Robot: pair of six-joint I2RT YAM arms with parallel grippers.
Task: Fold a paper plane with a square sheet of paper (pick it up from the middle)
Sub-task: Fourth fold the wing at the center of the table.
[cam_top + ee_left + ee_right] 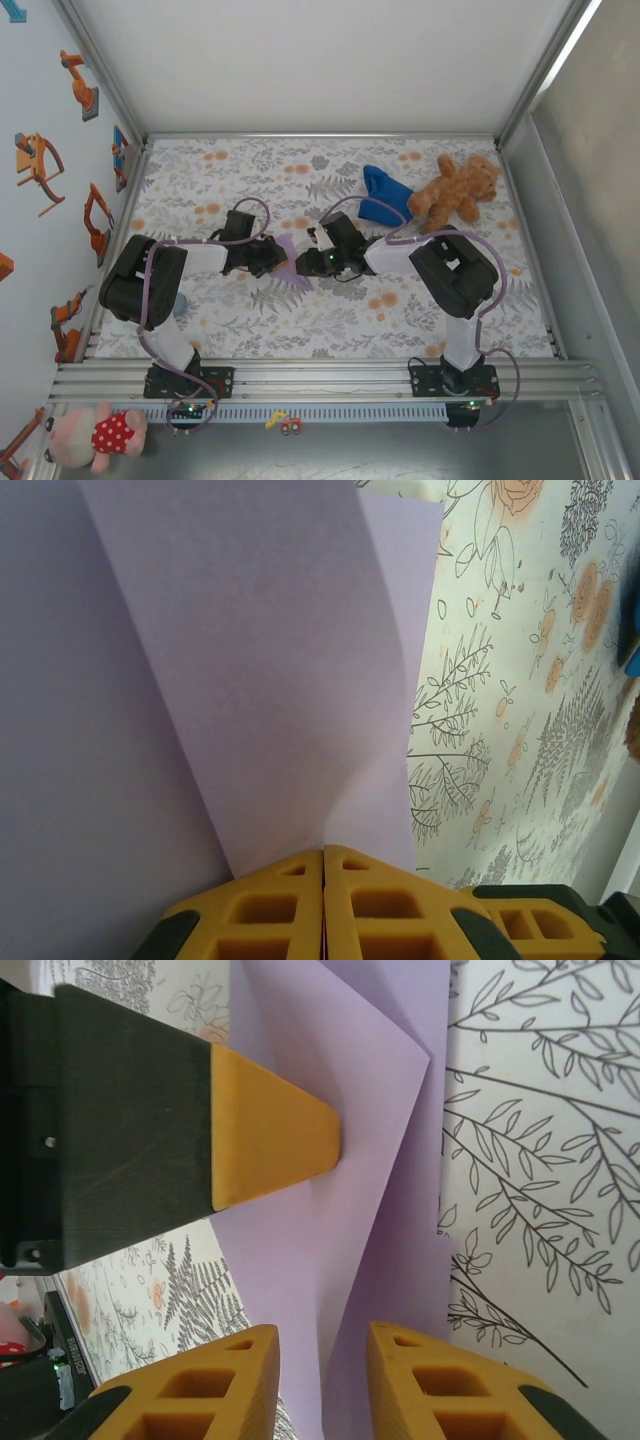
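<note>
Seen from above, a lavender paper (292, 262) lies mid-table between two robot arms, partly folded, with one flap raised. The left gripper (325, 852) is clamped tight on the paper, apparently to anchor the sheet while the fold is shaped. The right gripper (320, 1355) has its jaws narrowly apart astride a paper edge, gripping nothing, and looks ready to pinch or press the crease. A teddy (455, 190) and a blue cloth (385, 195) sit side by side at the far right.
</note>
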